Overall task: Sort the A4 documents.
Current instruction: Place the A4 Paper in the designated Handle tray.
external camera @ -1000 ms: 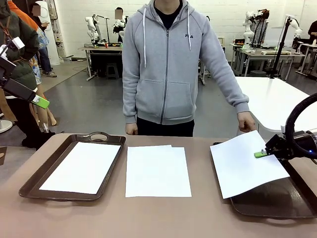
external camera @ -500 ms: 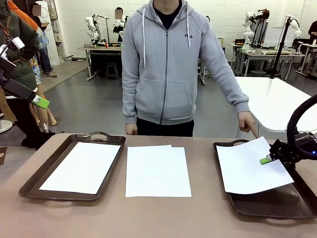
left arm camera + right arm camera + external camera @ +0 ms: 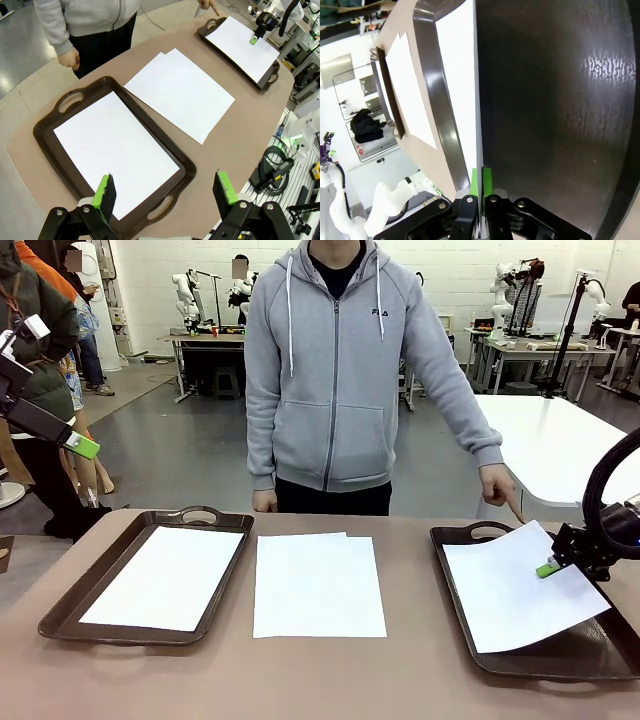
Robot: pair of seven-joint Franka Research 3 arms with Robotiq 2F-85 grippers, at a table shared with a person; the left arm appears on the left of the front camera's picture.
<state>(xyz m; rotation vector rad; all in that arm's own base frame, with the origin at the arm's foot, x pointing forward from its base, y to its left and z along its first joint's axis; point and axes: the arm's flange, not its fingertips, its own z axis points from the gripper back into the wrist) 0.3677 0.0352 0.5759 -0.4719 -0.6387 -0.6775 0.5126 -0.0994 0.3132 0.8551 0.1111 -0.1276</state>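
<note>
From the robot's side of the table (image 3: 300, 685), I'd call the sorting roughly halfway done: one sheet is filed, one is nearly placed, and a pile is not yet touched.

Nearest, the left gripper (image 3: 165, 186) hangs above the 9 o'clock end with its fingers spread wide and nothing between them. Below it the left tray (image 3: 70, 600) has the left sheet (image 3: 165, 578) lying flat and square inside.

Dead centre, between the trays, the stack (image 3: 318, 585) lies on the bare table. It holds at least two sheets, the lower one peeking out along the far edge, and I can't count more.

At 3 o'clock the right gripper (image 3: 548, 567) is clenched on the held sheet (image 3: 515, 585), pinching its right edge between the green pads over the right tray (image 3: 560, 665). That sheet lies skewed to the tray and is not yet let go. Whether its near edge rests on the tray floor I can't tell.

All the paper is plain white, blank, thin and uncreased, and it looks floppy enough to slide or curl if dropped carelessly.

Farthest, at 1 o'clock, the person's hand (image 3: 497, 485) points a finger down toward the right tray's far handle.
</note>
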